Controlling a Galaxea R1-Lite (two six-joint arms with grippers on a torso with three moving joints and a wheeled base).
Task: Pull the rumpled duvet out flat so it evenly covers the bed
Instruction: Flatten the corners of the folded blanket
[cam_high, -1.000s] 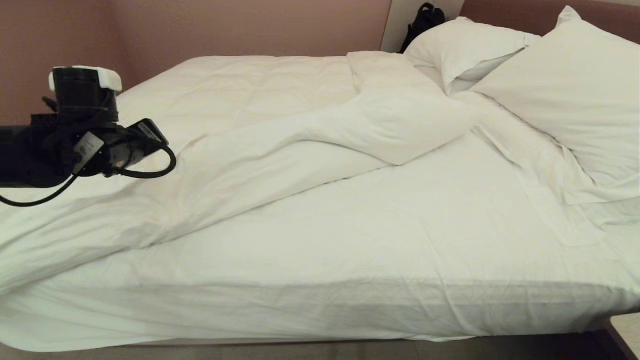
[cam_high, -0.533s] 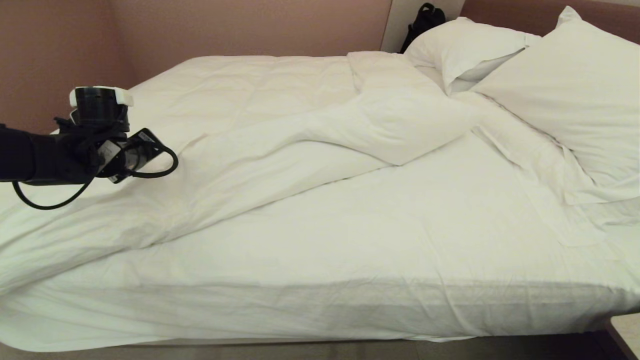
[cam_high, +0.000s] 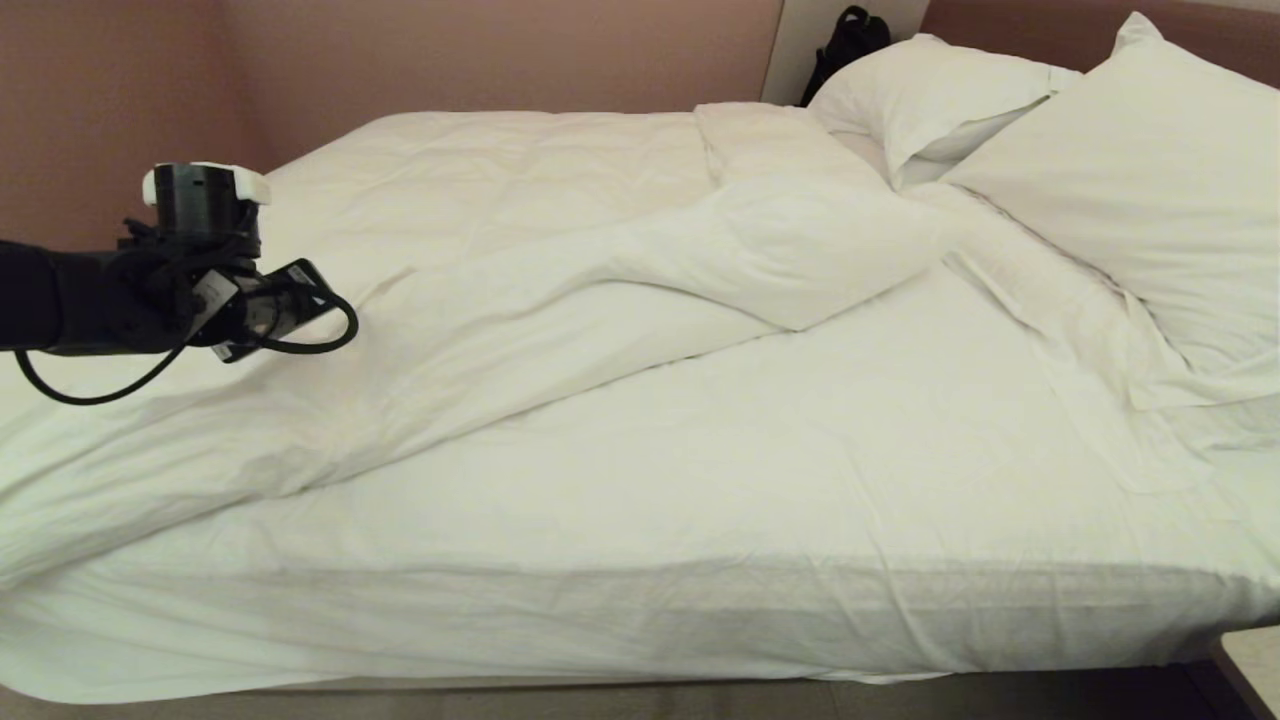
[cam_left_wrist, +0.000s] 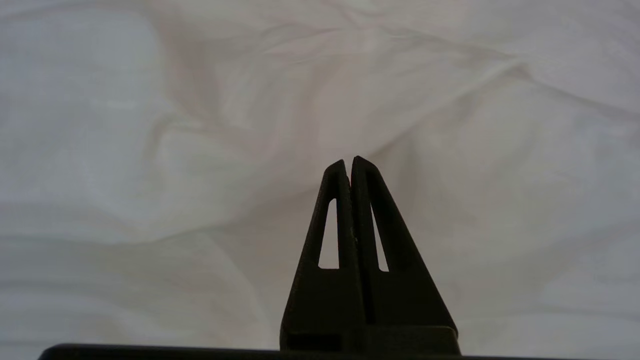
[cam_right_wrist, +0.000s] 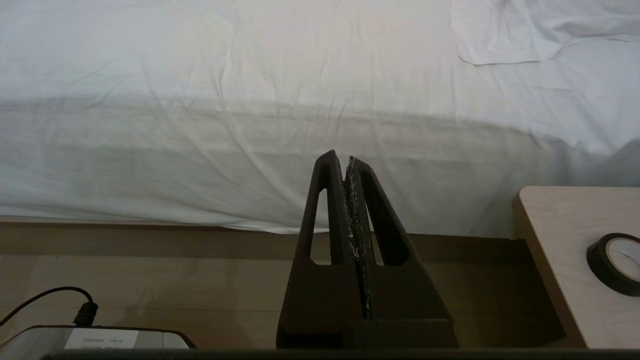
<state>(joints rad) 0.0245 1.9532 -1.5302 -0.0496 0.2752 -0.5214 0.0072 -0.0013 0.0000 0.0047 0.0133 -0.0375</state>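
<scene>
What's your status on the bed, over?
Left gripper shut, empty, over the duvet. Right gripper shut, parked by the bed side. Duvet bunched diagonally, sheet exposed. Nothing in the way.

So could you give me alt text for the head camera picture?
A thick, puffy white duvet lies bunched diagonally across a large low bed, leaving the near side's white sheet bare. The robot's black left arm reaches in over the duvet's left end, and two plump white pillows sit at right.

head view overlooks bed (cam_high: 700, 620), wrist views close on bedding
</scene>
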